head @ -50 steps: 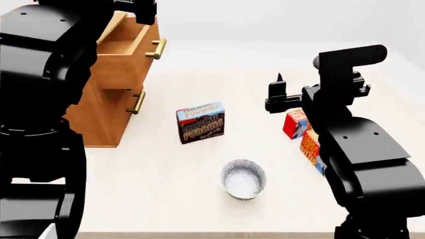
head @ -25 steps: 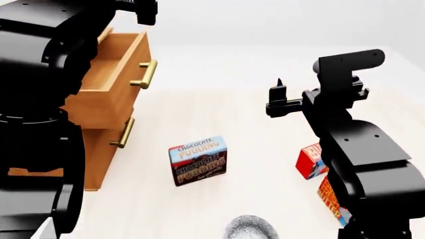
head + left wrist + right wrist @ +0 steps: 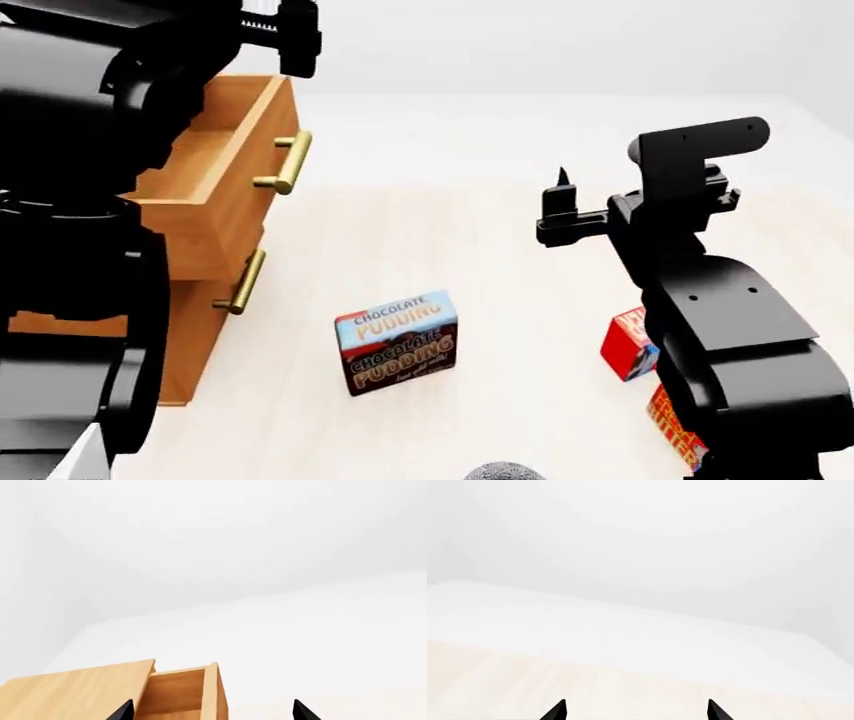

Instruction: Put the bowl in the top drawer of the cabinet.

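Only the speckled rim of the bowl (image 3: 502, 472) shows, at the bottom edge of the head view, on the pale table. The cabinet (image 3: 198, 325) stands at the left. Its top drawer (image 3: 224, 140) is pulled out and looks empty, its brass handle (image 3: 283, 163) facing the table. My left gripper (image 3: 287, 30) hangs high above the drawer's front, and in the left wrist view it (image 3: 212, 712) is open over the drawer (image 3: 177, 695). My right gripper (image 3: 561, 205) is raised over mid-table, far from the bowl; the right wrist view shows it (image 3: 636, 712) open and empty.
A chocolate pudding box (image 3: 396, 342) stands between the cabinet and the bowl. Two red boxes (image 3: 627, 345) (image 3: 674, 425) sit beside my right arm. The lower drawer's handle (image 3: 244, 282) is below the open drawer. The table (image 3: 441, 240) runs back to a white wall.
The head view has shifted, so the table contents slid down the frame and the bowl is nearly out at the bottom edge. The drawer stays open. Both grippers stay open.
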You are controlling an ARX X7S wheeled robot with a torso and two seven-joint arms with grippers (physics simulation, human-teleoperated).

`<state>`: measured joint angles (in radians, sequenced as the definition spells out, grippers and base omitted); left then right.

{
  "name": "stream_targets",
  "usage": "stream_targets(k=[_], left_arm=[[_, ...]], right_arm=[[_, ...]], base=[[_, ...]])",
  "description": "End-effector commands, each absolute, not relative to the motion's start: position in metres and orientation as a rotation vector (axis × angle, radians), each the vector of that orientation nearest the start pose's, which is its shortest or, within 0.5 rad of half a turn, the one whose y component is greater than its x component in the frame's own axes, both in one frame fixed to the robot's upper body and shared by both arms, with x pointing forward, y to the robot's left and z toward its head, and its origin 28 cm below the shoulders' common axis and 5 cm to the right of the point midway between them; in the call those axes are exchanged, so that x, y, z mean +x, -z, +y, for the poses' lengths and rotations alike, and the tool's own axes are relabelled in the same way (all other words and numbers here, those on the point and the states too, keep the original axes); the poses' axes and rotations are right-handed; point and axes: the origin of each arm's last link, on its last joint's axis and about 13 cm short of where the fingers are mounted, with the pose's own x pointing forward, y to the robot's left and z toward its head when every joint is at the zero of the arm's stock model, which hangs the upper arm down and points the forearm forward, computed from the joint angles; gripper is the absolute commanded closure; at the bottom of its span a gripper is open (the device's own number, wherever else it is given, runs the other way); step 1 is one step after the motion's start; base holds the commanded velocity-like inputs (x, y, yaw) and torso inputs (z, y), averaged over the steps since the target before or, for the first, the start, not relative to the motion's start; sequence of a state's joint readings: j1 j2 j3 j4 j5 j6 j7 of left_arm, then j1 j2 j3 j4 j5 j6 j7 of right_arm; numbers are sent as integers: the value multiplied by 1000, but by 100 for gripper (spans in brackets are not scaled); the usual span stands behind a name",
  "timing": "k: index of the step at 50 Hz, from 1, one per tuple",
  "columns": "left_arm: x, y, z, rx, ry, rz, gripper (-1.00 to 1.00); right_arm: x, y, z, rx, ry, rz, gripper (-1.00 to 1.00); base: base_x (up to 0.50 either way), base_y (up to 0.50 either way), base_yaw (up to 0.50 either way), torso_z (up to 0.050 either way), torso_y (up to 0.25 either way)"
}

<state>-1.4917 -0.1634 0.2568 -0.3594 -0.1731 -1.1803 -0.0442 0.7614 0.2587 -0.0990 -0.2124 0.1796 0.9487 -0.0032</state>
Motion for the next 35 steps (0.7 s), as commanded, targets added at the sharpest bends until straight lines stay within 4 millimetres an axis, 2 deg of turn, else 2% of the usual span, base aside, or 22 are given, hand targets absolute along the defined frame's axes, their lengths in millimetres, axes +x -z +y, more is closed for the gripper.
stream_targets(k=[1, 4, 8, 27, 35], left_arm=[[382, -347, 225, 186, -70, 189, -100], [413, -328, 225, 186, -79, 196, -100], [424, -319, 224, 199, -74, 221, -100], [427, -292, 223, 184, -45, 293, -100], [427, -287, 223, 186, -47, 306, -100]], right_arm=[[315, -197, -141, -139, -55, -4, -100], [315, -196, -142, -139, -52, -3, -100], [314, -195, -142, -141, -53, -1, -100], [318, -185, -146, -126, -26, 17, -100], [320, -182, -145, -129, -31, 27, -100]], base=[[0, 0, 0, 0, 0], [0, 0, 0, 0, 0], [0, 0, 0, 0, 0], [0, 0, 0, 0, 0], [0, 0, 0, 0, 0]])
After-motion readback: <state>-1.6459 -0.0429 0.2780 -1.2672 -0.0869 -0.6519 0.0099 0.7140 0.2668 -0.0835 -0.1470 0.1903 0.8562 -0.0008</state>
